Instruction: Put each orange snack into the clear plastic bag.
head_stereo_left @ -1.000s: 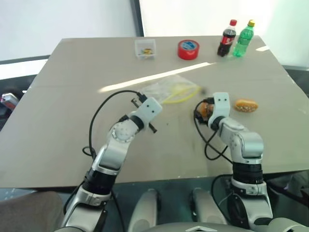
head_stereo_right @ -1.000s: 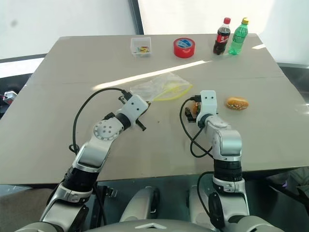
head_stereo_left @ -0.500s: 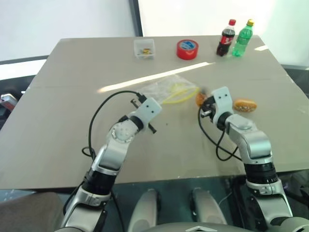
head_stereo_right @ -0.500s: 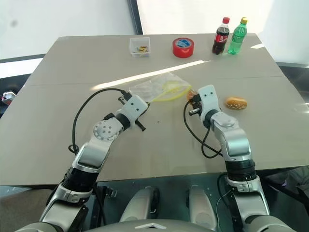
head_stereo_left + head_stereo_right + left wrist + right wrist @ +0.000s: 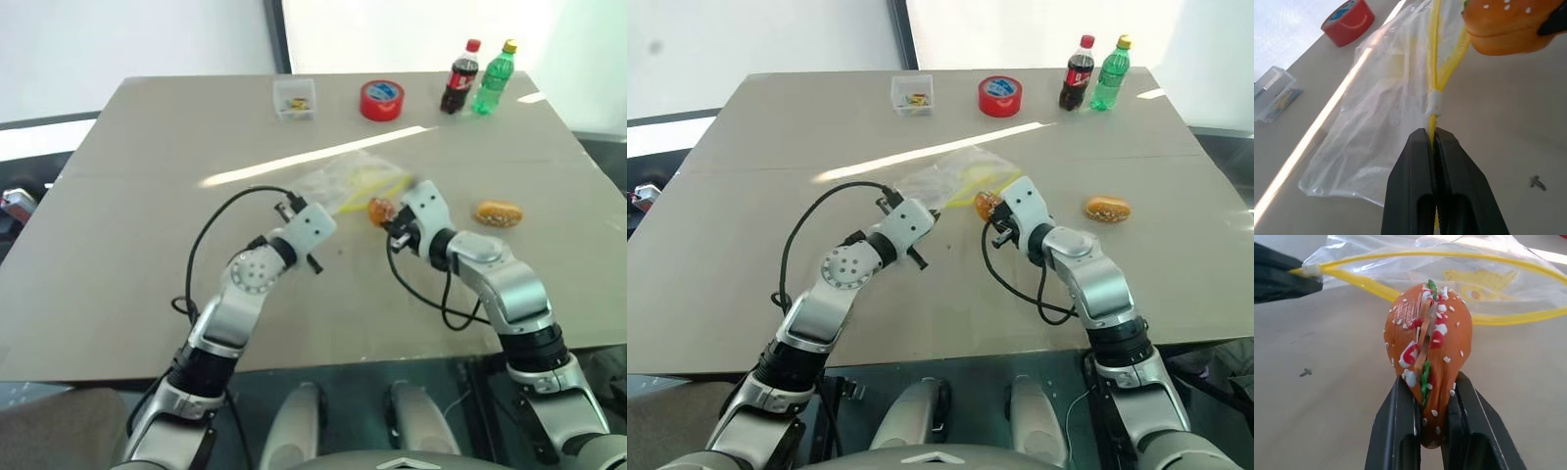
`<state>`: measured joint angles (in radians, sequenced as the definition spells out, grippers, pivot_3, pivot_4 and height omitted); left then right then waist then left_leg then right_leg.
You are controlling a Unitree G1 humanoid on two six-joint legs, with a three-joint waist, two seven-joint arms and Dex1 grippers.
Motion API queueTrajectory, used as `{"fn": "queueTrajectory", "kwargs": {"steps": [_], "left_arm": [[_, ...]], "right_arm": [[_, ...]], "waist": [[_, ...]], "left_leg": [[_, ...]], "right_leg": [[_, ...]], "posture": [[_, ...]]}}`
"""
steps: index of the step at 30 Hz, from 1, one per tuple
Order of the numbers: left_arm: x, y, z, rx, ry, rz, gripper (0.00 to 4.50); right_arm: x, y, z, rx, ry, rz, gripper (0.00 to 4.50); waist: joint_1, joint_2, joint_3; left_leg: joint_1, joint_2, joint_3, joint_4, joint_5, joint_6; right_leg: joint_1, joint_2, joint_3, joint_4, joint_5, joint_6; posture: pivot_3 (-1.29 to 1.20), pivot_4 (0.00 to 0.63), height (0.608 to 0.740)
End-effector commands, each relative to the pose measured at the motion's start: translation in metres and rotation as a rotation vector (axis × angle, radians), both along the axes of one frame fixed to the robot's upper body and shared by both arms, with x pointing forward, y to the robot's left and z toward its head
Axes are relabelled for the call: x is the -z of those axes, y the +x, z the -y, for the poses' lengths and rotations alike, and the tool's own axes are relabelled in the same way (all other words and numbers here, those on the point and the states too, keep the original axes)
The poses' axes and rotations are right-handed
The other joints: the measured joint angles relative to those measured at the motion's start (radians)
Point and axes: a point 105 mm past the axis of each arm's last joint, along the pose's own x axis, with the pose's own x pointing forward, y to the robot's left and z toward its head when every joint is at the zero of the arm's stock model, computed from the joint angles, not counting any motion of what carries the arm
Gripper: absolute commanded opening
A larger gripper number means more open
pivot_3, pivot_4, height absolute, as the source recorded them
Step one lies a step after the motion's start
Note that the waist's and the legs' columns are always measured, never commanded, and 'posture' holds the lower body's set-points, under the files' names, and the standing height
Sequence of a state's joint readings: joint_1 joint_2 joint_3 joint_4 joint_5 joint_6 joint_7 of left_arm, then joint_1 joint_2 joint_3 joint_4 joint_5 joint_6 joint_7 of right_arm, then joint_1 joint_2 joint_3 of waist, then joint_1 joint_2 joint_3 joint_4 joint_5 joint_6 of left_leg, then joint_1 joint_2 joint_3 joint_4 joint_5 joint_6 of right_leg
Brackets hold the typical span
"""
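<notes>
My right gripper (image 5: 1427, 404) is shut on an orange snack (image 5: 1427, 357), a burger-like bun with white specks, held on its edge just in front of the mouth of the clear plastic bag (image 5: 945, 179). My left gripper (image 5: 1434, 139) is shut on the bag's yellow strip (image 5: 1434, 78), at its near corner. The bag lies on the table (image 5: 147, 215), its mouth facing the held snack (image 5: 380, 210). A second orange snack (image 5: 499, 213) lies on the table to the right of my right arm.
At the table's far edge stand a small clear box (image 5: 294, 98), a red tape roll (image 5: 382, 100), a cola bottle (image 5: 458, 78) and a green bottle (image 5: 493, 78). Black cables loop beside both wrists.
My right gripper shut on the snack, lifted it off the table and carried it left to the bag's mouth, rolling as it went. The left gripper kept its grip on the bag.
</notes>
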<state>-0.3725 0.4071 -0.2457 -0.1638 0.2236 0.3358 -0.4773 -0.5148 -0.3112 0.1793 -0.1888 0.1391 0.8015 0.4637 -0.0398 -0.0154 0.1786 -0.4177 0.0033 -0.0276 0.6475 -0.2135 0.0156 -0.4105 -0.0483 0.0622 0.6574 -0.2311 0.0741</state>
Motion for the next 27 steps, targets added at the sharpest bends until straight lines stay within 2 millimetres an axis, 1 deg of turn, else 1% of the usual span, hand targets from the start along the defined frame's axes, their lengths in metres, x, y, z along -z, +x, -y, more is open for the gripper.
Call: {"fn": "queueTrajectory", "kwargs": {"steps": [1, 7, 12, 19, 23, 27], "left_arm": [[-0.009, -0.003, 0.001, 0.017, 0.027, 0.059, 0.00], [-0.010, 0.002, -0.004, -0.013, 0.014, 0.060, 0.00], [-0.010, 0.002, -0.003, -0.009, 0.009, 0.055, 0.00], [-0.018, 0.001, 0.005, 0.013, -0.044, 0.064, 0.00], [-0.020, 0.002, 0.004, 0.007, -0.055, 0.066, 0.00], [-0.020, 0.001, 0.006, 0.010, -0.071, 0.065, 0.00]], "right_arm": [[-0.021, 0.001, 0.002, -0.023, -0.010, 0.082, 0.34], [-0.030, -0.002, 0.009, -0.024, -0.024, 0.102, 0.34], [-0.037, -0.001, 0.008, -0.014, -0.010, 0.118, 0.34], [-0.025, 0.003, 0.002, -0.010, -0.023, 0.086, 0.34], [-0.016, 0.005, 0.003, 0.001, -0.033, 0.065, 0.34], [-0.014, 0.009, 0.005, 0.020, -0.016, 0.056, 0.34]], "waist": [[0.000, 0.000, 0.000], [0.001, 0.000, 0.000], [0.000, 0.000, 0.000], [0.001, 0.000, 0.000], [0.001, 0.000, 0.000], [0.000, 0.000, 0.000]], "left_leg": [[0.000, 0.000, 0.000, 0.000, 0.000, 0.000], [0.000, 0.000, 0.000, 0.000, 0.000, 0.000], [0.000, 0.000, -0.001, 0.000, 0.000, 0.000], [0.000, 0.000, -0.001, 0.000, 0.000, 0.000], [0.000, 0.000, -0.001, 0.000, 0.000, 0.000], [0.000, 0.000, -0.001, 0.000, 0.000, 0.000]], "right_leg": [[0.000, 0.000, 0.000, 0.000, 0.000, 0.000], [0.000, 0.000, 0.000, 0.000, 0.000, 0.000], [0.000, 0.000, 0.000, 0.000, 0.000, 0.000], [0.000, 0.000, 0.000, 0.000, 0.000, 0.000], [0.000, 0.000, 0.000, 0.000, 0.000, 0.000], [0.000, 0.000, 0.000, 0.000, 0.000, 0.000]], "posture": [[0.00, 0.150, 0.740], [0.00, 0.150, 0.740], [0.00, 0.150, 0.740], [0.00, 0.150, 0.740], [0.00, 0.150, 0.740], [0.00, 0.150, 0.740]]}}
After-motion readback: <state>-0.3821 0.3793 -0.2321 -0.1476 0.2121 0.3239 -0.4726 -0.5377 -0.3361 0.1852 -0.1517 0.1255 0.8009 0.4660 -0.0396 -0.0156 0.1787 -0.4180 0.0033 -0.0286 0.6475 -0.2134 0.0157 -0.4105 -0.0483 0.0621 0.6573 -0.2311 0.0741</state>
